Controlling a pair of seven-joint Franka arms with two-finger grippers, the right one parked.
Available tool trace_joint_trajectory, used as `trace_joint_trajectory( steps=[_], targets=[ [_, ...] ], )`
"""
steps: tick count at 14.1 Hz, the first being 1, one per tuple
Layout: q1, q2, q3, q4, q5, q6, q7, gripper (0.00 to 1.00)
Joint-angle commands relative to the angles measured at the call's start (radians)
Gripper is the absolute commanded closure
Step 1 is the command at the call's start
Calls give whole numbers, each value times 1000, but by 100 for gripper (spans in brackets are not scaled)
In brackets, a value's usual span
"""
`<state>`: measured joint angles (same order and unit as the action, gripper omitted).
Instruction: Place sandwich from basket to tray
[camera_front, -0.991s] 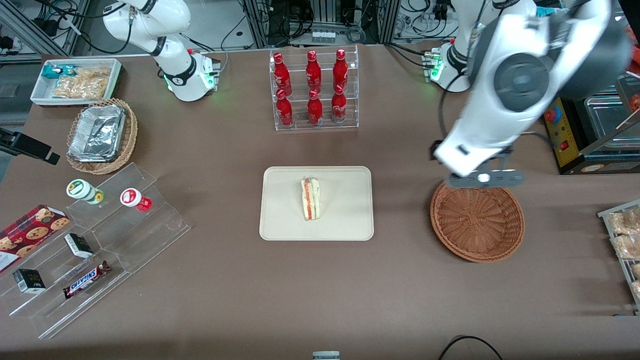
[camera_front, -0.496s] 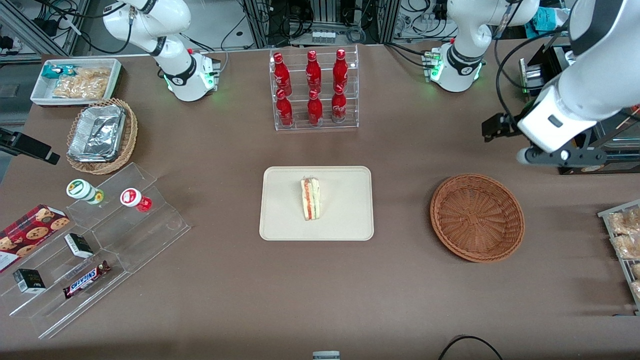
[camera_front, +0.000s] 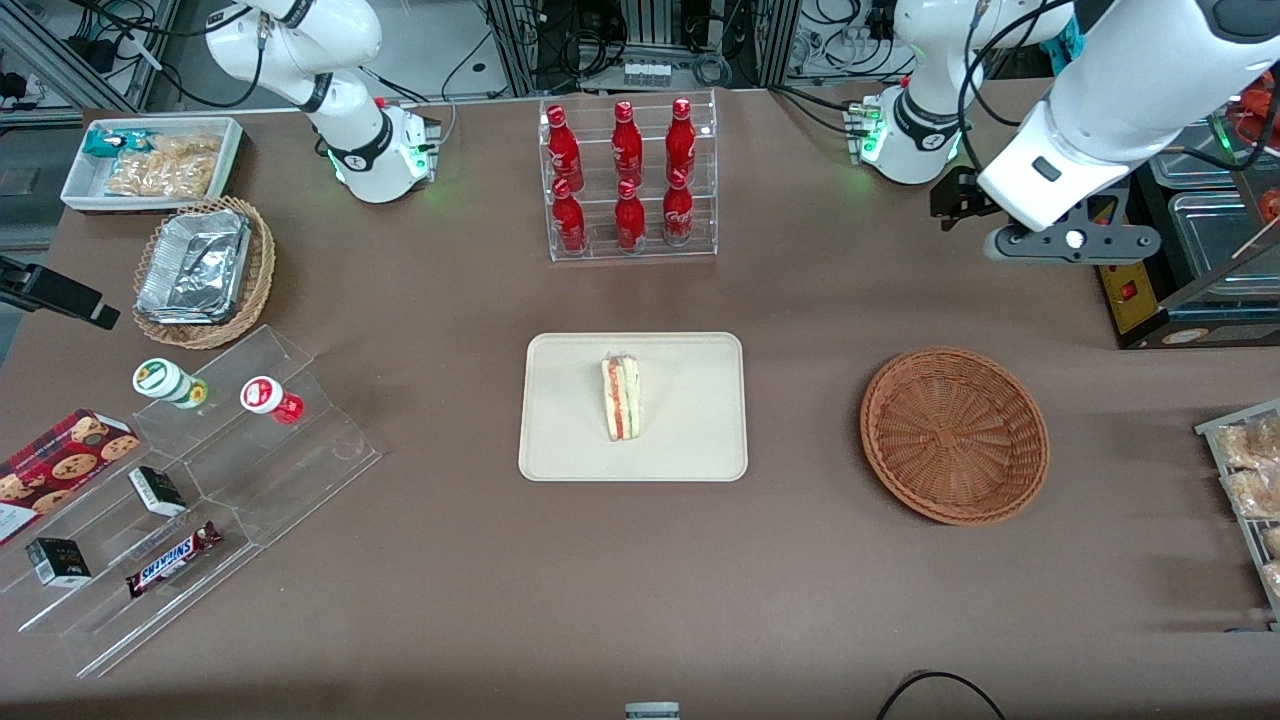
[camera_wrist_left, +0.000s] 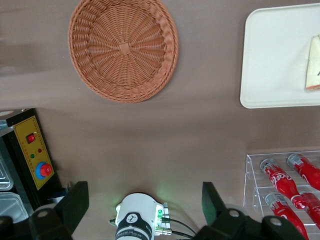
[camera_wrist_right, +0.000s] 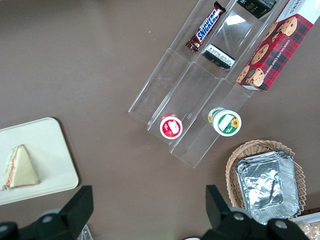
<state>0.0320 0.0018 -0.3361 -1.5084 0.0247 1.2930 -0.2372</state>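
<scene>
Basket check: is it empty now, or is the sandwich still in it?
Empty. The basket shows only bare weave; the sandwich lies on the tray. The gripper is open, raised near the working arm's base.

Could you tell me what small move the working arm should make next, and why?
Probably none beyond parking clear of the table. The sandwich already lies on the tray, the basket holds nothing, and the tool hangs open and empty, high above the table near the arm's base, farther from the front camera than the basket.
</scene>
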Motion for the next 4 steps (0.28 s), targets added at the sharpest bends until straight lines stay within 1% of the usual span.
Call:
trace_joint_trajectory(
  steps=[1,4],
  targets=[
    [42,-31,-18,-26,4,12,2,0],
    [42,-37,-17,-26,7,12,-2,0]
  ],
)
